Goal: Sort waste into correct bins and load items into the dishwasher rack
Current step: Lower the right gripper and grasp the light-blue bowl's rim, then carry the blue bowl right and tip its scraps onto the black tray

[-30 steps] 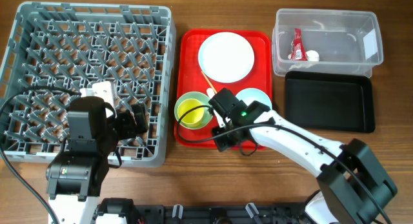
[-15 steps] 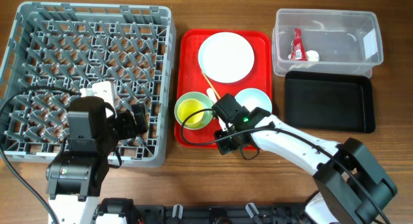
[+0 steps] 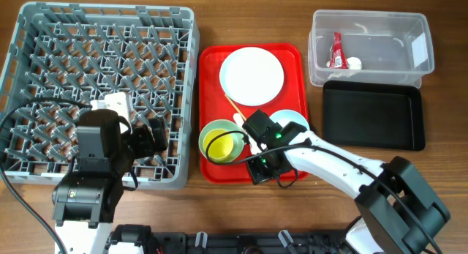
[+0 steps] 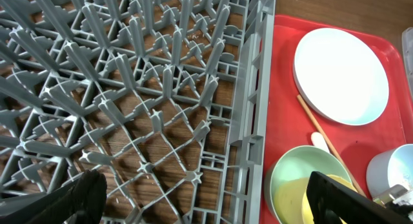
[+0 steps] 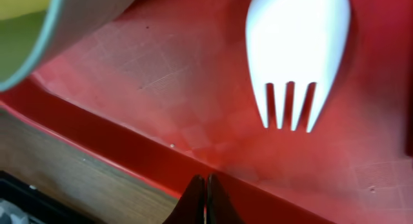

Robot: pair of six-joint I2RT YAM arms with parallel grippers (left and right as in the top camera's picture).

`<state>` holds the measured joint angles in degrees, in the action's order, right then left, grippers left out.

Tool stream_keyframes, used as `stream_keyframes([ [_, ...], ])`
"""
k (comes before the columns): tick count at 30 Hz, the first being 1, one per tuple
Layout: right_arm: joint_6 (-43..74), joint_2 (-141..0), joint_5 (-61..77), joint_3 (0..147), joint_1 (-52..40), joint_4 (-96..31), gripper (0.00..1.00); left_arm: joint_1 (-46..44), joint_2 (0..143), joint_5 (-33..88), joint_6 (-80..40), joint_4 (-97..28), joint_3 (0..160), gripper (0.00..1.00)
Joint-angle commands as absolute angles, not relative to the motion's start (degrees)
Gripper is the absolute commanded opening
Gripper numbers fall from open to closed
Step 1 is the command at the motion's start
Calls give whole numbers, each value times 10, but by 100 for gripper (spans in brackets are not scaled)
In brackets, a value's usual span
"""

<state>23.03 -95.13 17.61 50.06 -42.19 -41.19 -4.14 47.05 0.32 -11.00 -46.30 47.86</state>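
The grey dishwasher rack (image 3: 102, 56) holds no dishes; my left gripper (image 4: 206, 204) hangs open over its right front part. On the red serving tray (image 3: 292, 56) lie the white plate (image 3: 252, 76), a chopstick (image 3: 231, 102), the green bowl (image 3: 212, 131) with the yellow cup (image 3: 223, 144) inside, and the pale blue bowl (image 3: 292, 120), partly under my right arm. My right gripper (image 5: 205, 183) is shut at the tray's front rim (image 5: 129, 146). The white fork (image 5: 297, 50) lies just beyond it. The red wrapper (image 3: 337, 50) and the white bit (image 3: 355, 64) sit in the clear tub (image 3: 417, 27). No food scraps show.
The black tray (image 3: 373, 116) sits in front of the clear tub at the right. The red tray lies close against the rack's right wall (image 4: 255, 108). Bare wooden table (image 3: 439, 173) runs along the front.
The red tray, with everything on it, has slid toward the table's front and slightly left. My right gripper has moved the same way at its front rim. The left arm has not moved.
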Motion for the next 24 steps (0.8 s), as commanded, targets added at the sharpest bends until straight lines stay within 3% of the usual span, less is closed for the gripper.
stream_keyframes([
  [1, 257, -955, 207, 499, -425, -417, 4, -45, 469, 10, -109, -462, 488, 100],
  [8, 272, -955, 211, 499, -425, -427, 4, -45, 469, 10, -109, -462, 488, 100],
  [12, 284, -935, 123, 540, -415, -459, 13, -45, 469, 10, -109, -462, 488, 100],
  [13, 278, -919, 97, 569, -406, -478, 18, -45, 469, 10, -109, -462, 488, 100],
  [15, 252, -881, 53, 642, -381, -503, 46, -45, 469, 10, -109, -462, 488, 100],
  [19, 243, -870, 29, 696, -346, -467, 45, -45, 469, 10, -109, -462, 488, 100],
  [24, 276, -960, 15, 675, -346, -476, 37, -45, 469, 10, -109, -462, 488, 100],
])
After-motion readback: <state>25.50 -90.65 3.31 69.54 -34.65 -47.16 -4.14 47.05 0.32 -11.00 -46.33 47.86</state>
